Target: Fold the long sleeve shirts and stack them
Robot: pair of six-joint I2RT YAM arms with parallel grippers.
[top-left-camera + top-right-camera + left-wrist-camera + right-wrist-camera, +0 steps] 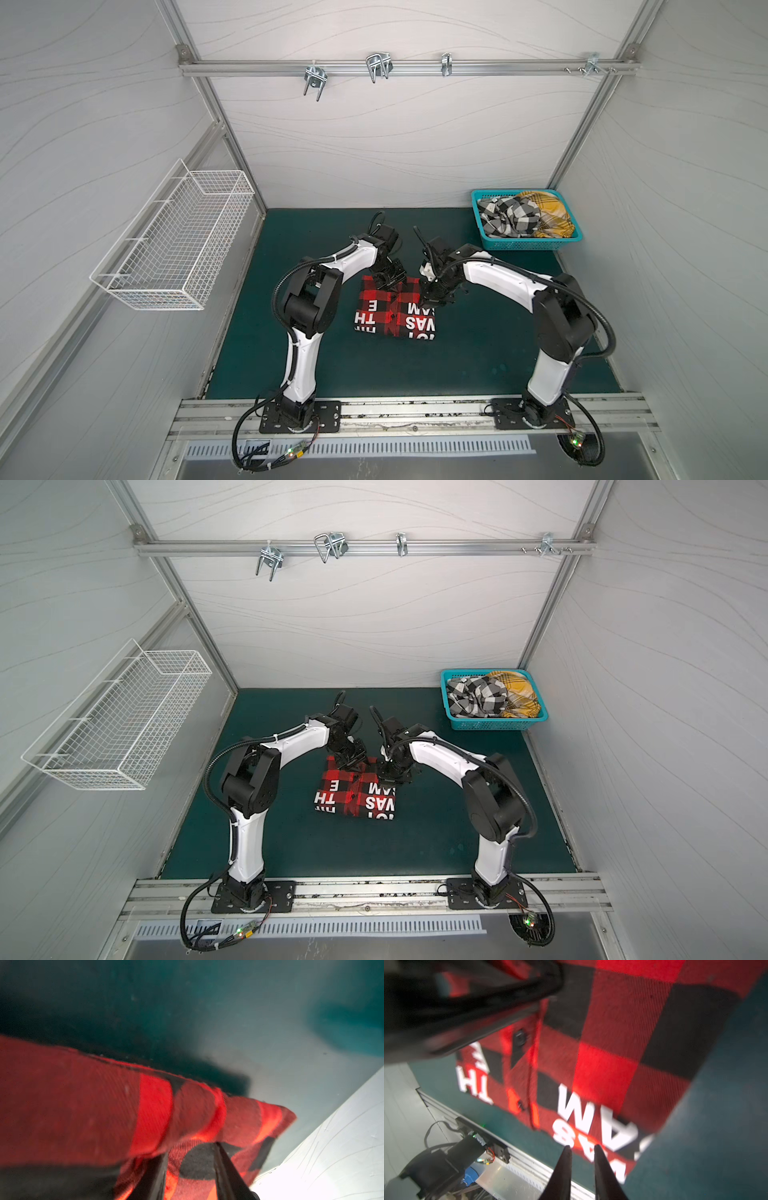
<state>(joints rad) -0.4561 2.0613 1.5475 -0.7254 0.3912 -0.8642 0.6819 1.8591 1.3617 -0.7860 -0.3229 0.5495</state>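
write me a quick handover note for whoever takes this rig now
Left gripper: jaws either side of the far edge of the red-and-black plaid shirt with white letters; grip unclear.
Right gripper: jaws slightly apart, empty, by that shirt's far right edge.
Done: that shirt lies folded into a rectangle on the green mat.
To do: crumpled black-and-white check shirt and yellow plaid shirt sit in the turquoise plastic basket, far right; fold both, stack all three.

Your left arm (300, 365) and right arm (550, 376) bow inward. Your left gripper (388, 282) sits at nine o'clock of your right gripper (432, 296), its fingers (225, 1169) apart, grip unclear. The right's jaws stand narrowly apart, empty.
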